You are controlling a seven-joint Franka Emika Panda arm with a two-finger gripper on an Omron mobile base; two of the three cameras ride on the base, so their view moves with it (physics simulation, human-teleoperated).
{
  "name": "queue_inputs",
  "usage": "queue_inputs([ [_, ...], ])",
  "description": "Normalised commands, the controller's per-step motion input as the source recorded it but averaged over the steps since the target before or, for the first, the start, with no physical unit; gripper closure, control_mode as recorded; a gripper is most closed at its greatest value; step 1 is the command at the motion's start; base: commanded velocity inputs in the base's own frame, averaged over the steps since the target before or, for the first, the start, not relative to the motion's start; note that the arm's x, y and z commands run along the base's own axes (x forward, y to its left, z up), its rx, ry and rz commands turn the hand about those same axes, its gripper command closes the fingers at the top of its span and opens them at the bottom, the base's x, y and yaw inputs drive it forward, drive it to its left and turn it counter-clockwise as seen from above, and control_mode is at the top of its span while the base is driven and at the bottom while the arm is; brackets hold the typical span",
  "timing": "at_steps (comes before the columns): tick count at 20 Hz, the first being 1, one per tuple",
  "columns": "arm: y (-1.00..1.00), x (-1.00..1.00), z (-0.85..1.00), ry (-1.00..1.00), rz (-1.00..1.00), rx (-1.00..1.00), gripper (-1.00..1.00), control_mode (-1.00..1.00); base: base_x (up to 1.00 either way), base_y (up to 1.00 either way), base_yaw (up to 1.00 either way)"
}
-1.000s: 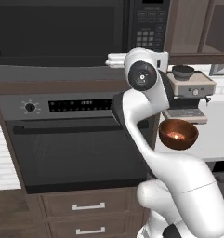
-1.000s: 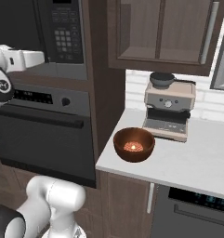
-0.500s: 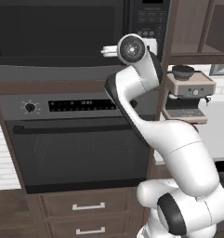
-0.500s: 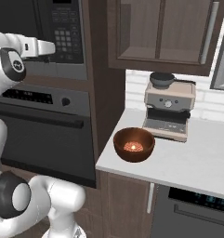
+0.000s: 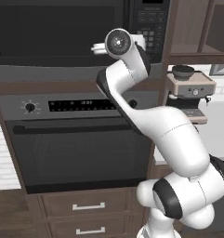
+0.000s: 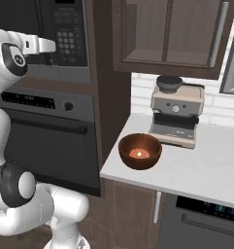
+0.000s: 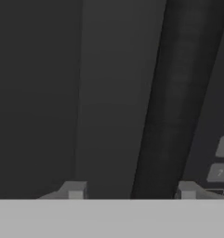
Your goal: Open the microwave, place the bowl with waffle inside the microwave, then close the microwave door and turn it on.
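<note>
The gripper (image 7: 131, 191) stood right in front of the microwave door (image 5: 57, 32), its jaws apart on either side of the dark upright handle (image 7: 174, 93), gripping nothing yet. The bowl (image 6: 140, 151) with the waffle (image 6: 138, 153) waited on the tabletop (image 6: 206, 170), well off to the right.

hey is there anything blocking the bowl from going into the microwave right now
Yes. The microwave door is shut, so the bowl with the waffle cannot go in. The bowl sits on the counter beside the espresso machine. The gripper is up against the door by the keypad.
</note>
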Motion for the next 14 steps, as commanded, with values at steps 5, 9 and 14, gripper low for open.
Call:
queue_inputs([
  [5,-0.01,0.87,-0.48,0.0,0.03,0.04,-1.0,-1.0,0.0,0.0,0.0],
  [9,-0.39,0.93,-0.54,0.0,0.13,0.12,-1.0,-1.0,0.0,0.0,0.0],
  [14,-0.65,0.99,-0.53,0.0,0.18,0.16,1.0,-1.0,0.0,0.0,0.0],
])
